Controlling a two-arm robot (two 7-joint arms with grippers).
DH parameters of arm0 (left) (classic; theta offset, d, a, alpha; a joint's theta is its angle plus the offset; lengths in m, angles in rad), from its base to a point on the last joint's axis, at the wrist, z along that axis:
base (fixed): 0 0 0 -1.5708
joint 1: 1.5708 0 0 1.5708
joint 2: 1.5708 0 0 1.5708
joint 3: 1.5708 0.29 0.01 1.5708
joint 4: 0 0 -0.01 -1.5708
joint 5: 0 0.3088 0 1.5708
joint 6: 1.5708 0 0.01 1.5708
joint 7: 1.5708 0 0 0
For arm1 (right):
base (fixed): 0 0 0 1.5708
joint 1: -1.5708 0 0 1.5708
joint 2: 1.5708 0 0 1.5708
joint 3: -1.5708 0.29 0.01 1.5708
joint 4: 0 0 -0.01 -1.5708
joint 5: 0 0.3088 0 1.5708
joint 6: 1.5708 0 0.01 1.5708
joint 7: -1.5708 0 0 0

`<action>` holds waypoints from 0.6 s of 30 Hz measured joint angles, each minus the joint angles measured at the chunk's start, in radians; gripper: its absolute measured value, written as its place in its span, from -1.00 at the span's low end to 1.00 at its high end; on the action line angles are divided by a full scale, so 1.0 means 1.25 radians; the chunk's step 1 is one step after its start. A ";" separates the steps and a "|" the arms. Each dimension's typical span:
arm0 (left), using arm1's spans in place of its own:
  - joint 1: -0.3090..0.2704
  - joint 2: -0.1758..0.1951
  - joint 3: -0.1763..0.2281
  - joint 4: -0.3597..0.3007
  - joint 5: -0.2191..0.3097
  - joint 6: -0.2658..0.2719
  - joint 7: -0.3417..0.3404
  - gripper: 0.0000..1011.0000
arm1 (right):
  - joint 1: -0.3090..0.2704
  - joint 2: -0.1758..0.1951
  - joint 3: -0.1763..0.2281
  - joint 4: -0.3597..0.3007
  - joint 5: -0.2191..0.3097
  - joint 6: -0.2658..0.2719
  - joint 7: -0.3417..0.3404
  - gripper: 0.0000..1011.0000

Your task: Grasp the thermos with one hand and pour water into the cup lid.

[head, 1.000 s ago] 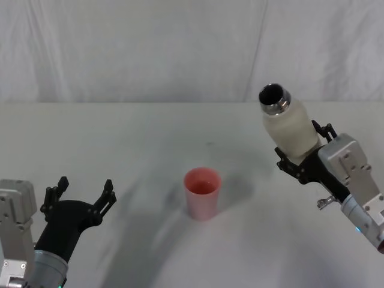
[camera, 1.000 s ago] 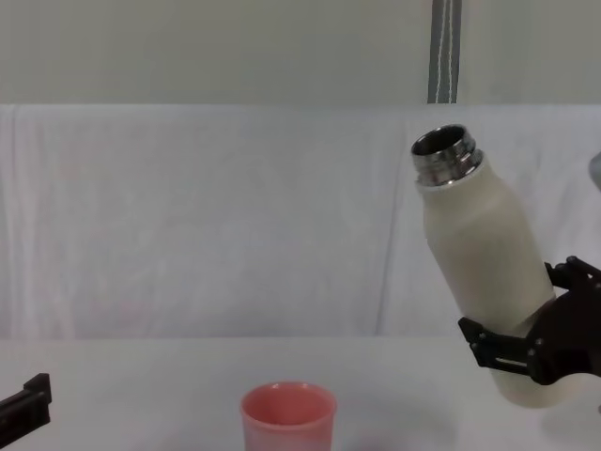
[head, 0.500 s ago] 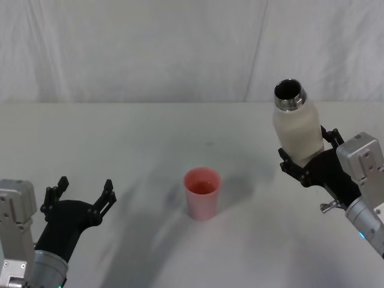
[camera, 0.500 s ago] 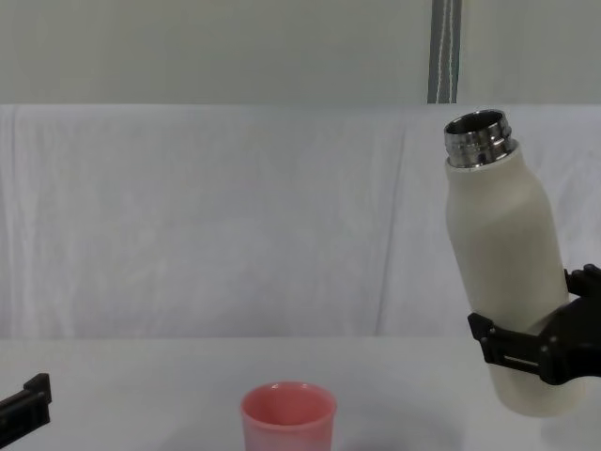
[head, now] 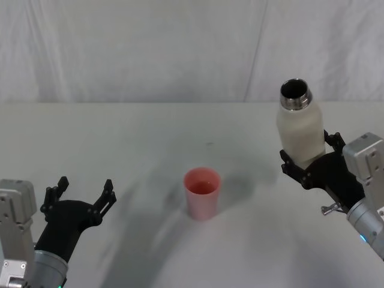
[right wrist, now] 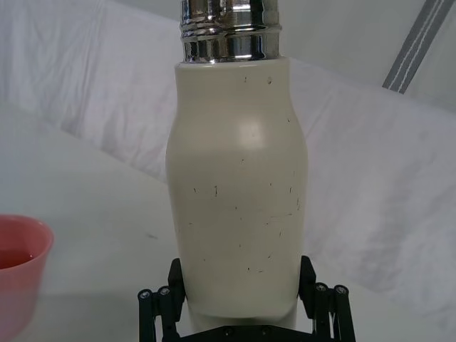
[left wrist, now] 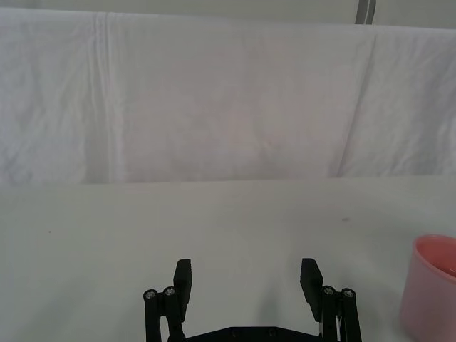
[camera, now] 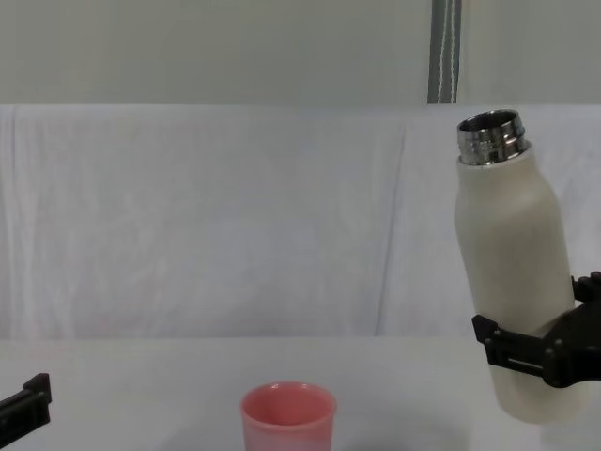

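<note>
The thermos (head: 299, 129) (camera: 514, 272) (right wrist: 239, 192) is a tall cream-white bottle with an open steel neck, held nearly upright above the table at the right. My right gripper (head: 312, 161) (camera: 540, 348) (right wrist: 241, 288) is shut on its lower body. The pink cup lid (head: 202, 192) (camera: 287, 417) (left wrist: 430, 288) (right wrist: 18, 267) stands upright on the table's middle, to the left of the thermos and apart from it, with a little liquid inside. My left gripper (head: 81, 198) (left wrist: 247, 281) hovers open at the near left, holding nothing.
A white cloth hangs as a backdrop behind the table. A grey vertical strip (camera: 443, 52) rises behind the backdrop at the right.
The right gripper has swung the thermos from a leftward tilt back to nearly upright and shifted it right, away from the cup lid. The left arm and cup lid stayed put.
</note>
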 joint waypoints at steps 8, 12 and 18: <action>0.000 0.000 0.000 0.000 0.000 0.000 0.000 0.98 | -0.002 -0.013 0.011 -0.002 0.047 0.010 0.008 0.89; 0.000 0.000 0.000 0.000 0.000 0.000 0.000 0.98 | -0.003 -0.017 0.016 -0.002 0.069 0.017 0.011 0.89; 0.000 0.000 0.000 0.000 0.000 0.000 0.000 0.98 | -0.006 -0.022 0.022 -0.002 0.105 0.029 0.017 0.89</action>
